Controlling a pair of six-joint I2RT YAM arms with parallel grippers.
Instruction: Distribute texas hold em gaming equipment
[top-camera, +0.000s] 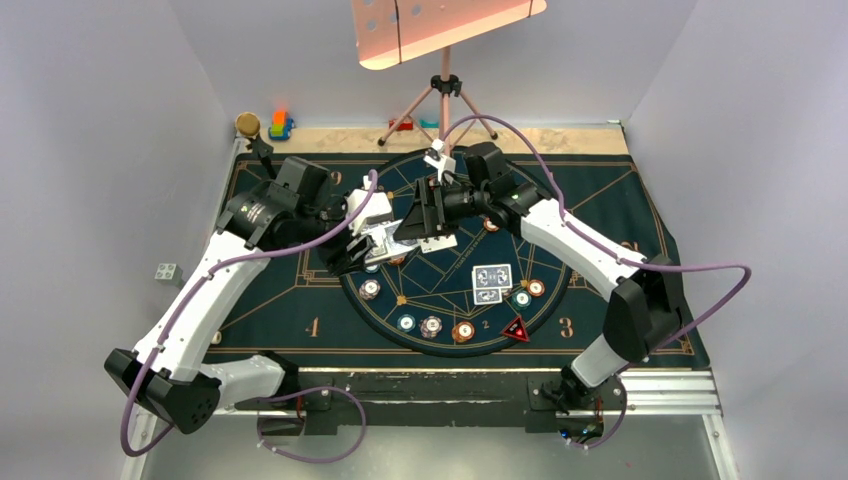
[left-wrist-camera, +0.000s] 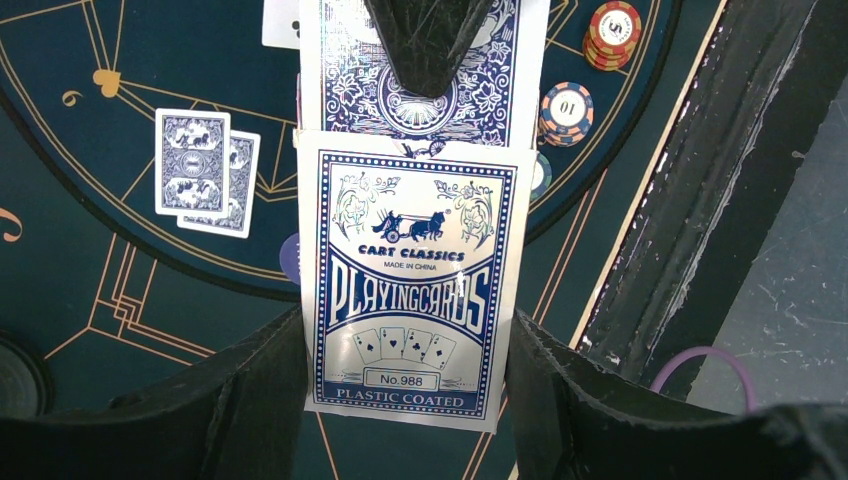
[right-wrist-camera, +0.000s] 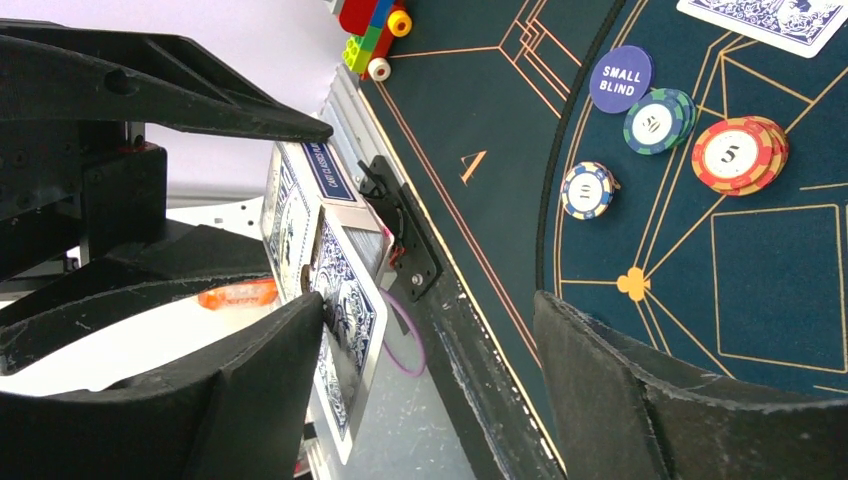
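Observation:
My left gripper is shut on a blue-and-white playing card box, held above the mat. Blue-backed cards stick out of the box's far end. My right gripper is open; its left finger presses against the protruding cards, and its other finger is well apart. From above, both grippers meet over the mat's round centre, left and right. Two cards lie face down on the mat. Striped chips and a red-black triangular marker ring the near side.
A dark-blue "small blind" disc, a teal chip, an orange chip stack and a blue-white chip lie near the mat's circle edge. Toy blocks stand at the back left corner. A tripod stands behind the mat.

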